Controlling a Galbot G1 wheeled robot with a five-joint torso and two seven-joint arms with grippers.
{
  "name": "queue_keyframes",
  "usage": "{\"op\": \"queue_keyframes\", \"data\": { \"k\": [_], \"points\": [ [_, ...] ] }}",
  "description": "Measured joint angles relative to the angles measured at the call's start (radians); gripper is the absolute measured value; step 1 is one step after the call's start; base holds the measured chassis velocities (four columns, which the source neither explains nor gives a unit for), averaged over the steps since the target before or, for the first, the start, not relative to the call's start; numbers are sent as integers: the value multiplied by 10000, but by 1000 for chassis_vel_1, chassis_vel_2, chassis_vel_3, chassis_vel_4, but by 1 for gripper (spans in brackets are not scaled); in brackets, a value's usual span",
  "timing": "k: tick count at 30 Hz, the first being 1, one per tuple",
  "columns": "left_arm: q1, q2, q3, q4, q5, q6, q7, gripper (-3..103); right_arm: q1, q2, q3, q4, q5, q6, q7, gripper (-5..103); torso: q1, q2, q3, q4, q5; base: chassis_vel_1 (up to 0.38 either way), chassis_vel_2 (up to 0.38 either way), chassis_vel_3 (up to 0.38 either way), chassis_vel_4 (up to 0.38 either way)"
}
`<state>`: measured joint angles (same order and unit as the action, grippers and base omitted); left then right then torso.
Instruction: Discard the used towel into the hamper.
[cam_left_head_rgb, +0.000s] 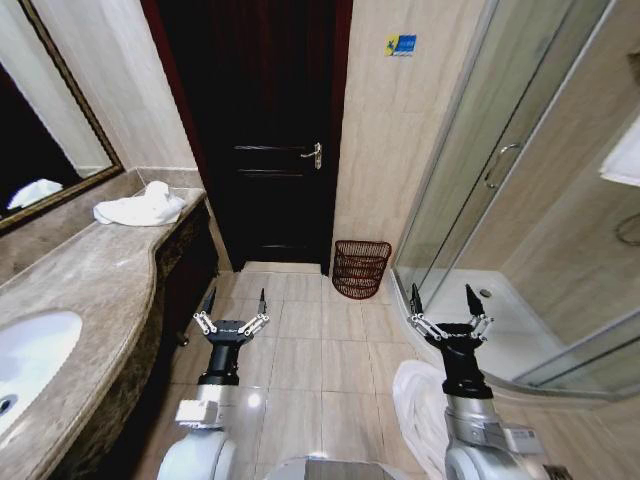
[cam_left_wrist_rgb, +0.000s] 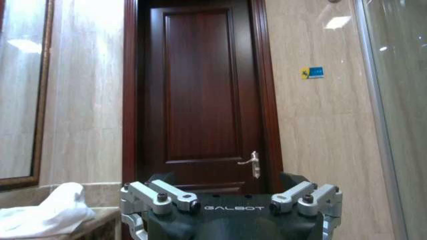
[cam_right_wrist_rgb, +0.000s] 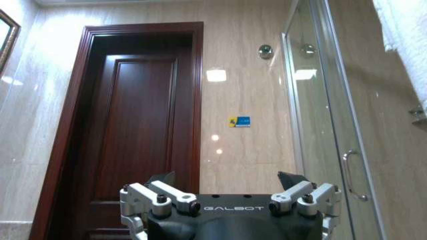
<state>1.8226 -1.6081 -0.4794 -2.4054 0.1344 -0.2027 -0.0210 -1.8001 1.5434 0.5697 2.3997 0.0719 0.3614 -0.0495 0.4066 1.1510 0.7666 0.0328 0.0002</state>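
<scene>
A crumpled white towel (cam_left_head_rgb: 140, 206) lies on the far end of the marble counter (cam_left_head_rgb: 90, 280), also seen as the towel (cam_left_wrist_rgb: 47, 215) in the left wrist view. The dark red-brown wire hamper (cam_left_head_rgb: 361, 268) stands on the floor against the wall, between the door and the shower. My left gripper (cam_left_head_rgb: 234, 300) hovers open over the floor beside the counter, well short of the towel. My right gripper (cam_left_head_rgb: 442, 298) is open too, held near the shower's edge, to the right of the hamper and nearer to me. Neither holds anything.
A dark wooden door (cam_left_head_rgb: 265, 130) is shut straight ahead. A glass shower enclosure (cam_left_head_rgb: 520, 200) fills the right side. A white sink (cam_left_head_rgb: 30, 360) is set in the counter at the near left, under a framed mirror (cam_left_head_rgb: 40, 130). Beige tiled floor (cam_left_head_rgb: 310, 350) lies between.
</scene>
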Motion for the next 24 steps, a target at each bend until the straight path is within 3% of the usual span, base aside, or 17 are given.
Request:
{"op": "queue_keyframes", "data": {
  "k": [9,24],
  "points": [
    [51,0,-35,-68,-333,26,-13,100,121,-134,-28,-96,41,-26,7,100,-5,1,-1,1,-1,-125,141,143,-145],
    [53,0,-34,-203,-485,46,-10,100,189,-78,-93,-119,145,167,4,100,3,-2,1,-3,-2,-248,231,246,-225]
  ]
}}
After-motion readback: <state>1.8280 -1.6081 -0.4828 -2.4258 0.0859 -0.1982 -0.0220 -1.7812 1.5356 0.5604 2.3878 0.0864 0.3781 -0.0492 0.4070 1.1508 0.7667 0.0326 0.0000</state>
